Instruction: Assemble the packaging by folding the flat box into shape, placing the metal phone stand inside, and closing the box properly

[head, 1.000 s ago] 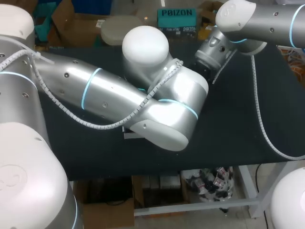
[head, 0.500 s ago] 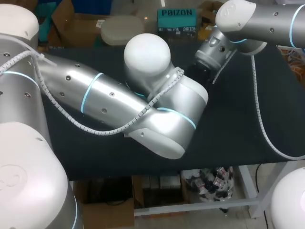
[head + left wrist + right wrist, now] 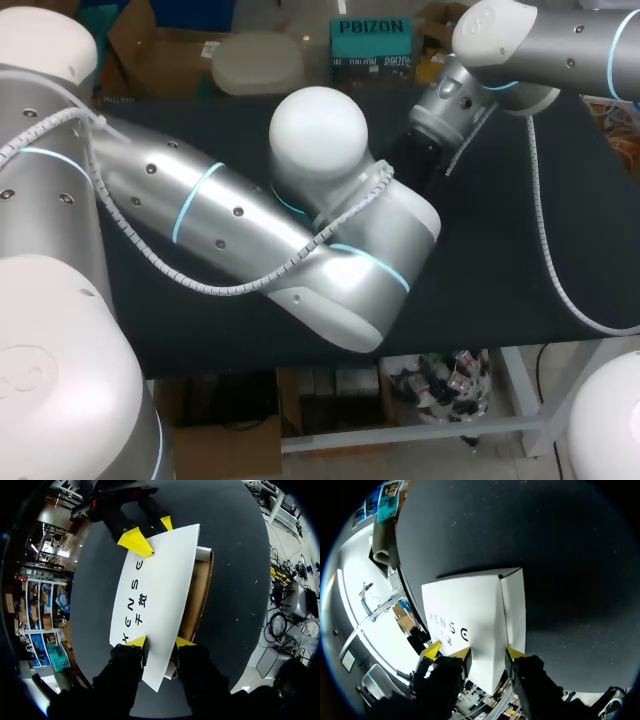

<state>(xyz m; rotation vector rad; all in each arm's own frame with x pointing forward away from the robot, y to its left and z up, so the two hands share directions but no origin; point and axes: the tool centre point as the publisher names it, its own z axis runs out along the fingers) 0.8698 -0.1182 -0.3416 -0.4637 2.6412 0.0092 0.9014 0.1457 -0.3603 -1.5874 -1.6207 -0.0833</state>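
"Left wrist view: what's nearest?"
"Left gripper (image 3: 160, 641), clamped on the white box (image 3: 155, 585) at its near edge. The box stretches toward the gripper's twelve o'clock."
"Farther out?"
"Right gripper (image 3: 150, 532) pinches the far edge, over the dark table (image 3: 235, 555)."

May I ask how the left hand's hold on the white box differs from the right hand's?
On the white box, the left hand straddles the printed panel and brown wall; the right hand, at the opposite end, a folded corner between white faces. The left arm lies across the middle of the table; the right arm is near its far edge. Both are shut on it.
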